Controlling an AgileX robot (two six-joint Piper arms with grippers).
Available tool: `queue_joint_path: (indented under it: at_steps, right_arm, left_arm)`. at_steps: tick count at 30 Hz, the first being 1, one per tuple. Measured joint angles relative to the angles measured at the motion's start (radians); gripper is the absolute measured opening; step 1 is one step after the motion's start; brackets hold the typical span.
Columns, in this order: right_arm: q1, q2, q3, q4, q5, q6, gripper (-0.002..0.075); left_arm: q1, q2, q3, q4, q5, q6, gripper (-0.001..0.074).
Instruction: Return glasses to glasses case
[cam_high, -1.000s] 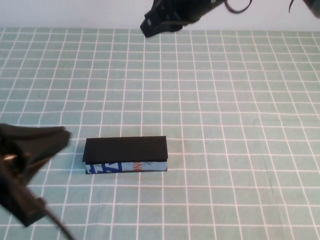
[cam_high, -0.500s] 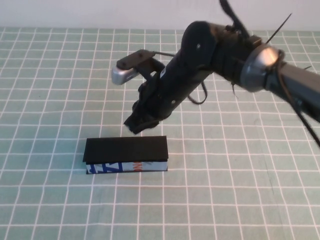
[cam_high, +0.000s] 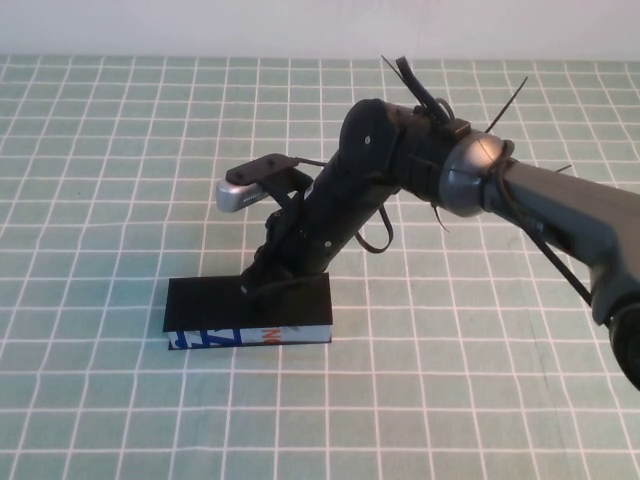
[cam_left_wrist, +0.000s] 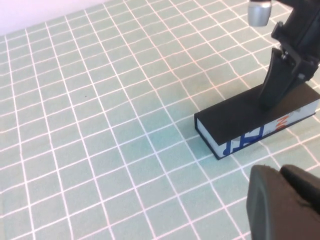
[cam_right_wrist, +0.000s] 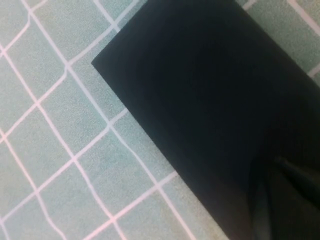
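L gripper (cam_left_wrist: 285, 205) sits at the lower right of its own wrist view, clear of the case, parked; not in the high view. Can't tell its fingers.

Glasses case (cam_high: 248, 312), lower center-left of high view on the green grid cloth (cam_high: 480, 400): lid is flat down, blue printed front faces cam.

R gripper (cam_high: 262, 283) tip is down on the lid w/ fingers together, nothing held.

Glasses not visible in any view, prob inside the case.

Judgement: task looks essentially done. Left: R arm lifts off.
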Motion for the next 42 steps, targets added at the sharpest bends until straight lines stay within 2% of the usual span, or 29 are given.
queue_joint_path:
  at_steps: [6, 9, 12, 17, 21, 24, 31, 37, 42]
  right_arm:
    - [0.002, -0.148, 0.006, -0.058, -0.034, 0.027, -0.0011]
    - [0.002, -0.287, 0.006, -0.181, -0.065, 0.098, -0.0011]
    - [0.002, -0.430, 0.006, -0.376, -0.072, 0.202, -0.0011]
    - [0.002, -0.672, 0.011, -0.640, -0.077, 0.380, -0.0011]
    - [0.002, -0.858, 0.093, -0.738, -0.137, 0.508, -0.0011]
    - [0.002, -1.036, 0.267, -0.774, -0.205, 0.574, -0.0011]
    - [0.002, -1.474, 0.823, -0.825, -0.402, 0.665, -0.0011]
    - [0.002, -1.838, 1.144, -0.909, -0.353, 0.842, -0.0011]
    - [0.002, -2.009, 1.269, -0.938, -0.287, 0.891, -0.0011]
  left_arm:
    - [0.000, 0.000, 0.000, 0.047, 0.056, 0.000, 0.0001]
    - [0.000, 0.000, 0.000, 0.057, 0.082, 0.000, 0.0001]
    - [0.000, 0.000, 0.000, 0.057, 0.078, 0.000, 0.0001]
    - [0.000, 0.000, 0.000, 0.057, -0.072, -0.029, 0.0001]
    - [0.000, 0.016, 0.000, 0.057, -0.189, -0.081, 0.0002]
    - [0.000, 0.027, 0.000, 0.057, -0.217, -0.103, 0.0001]
    - [0.000, 0.027, 0.000, 0.086, -0.227, -0.180, 0.0001]
    - [0.000, 0.027, 0.000, 0.098, -0.227, -0.187, 0.0001]
    - [0.000, 0.028, 0.000, 0.099, -0.227, -0.187, 0.0001]
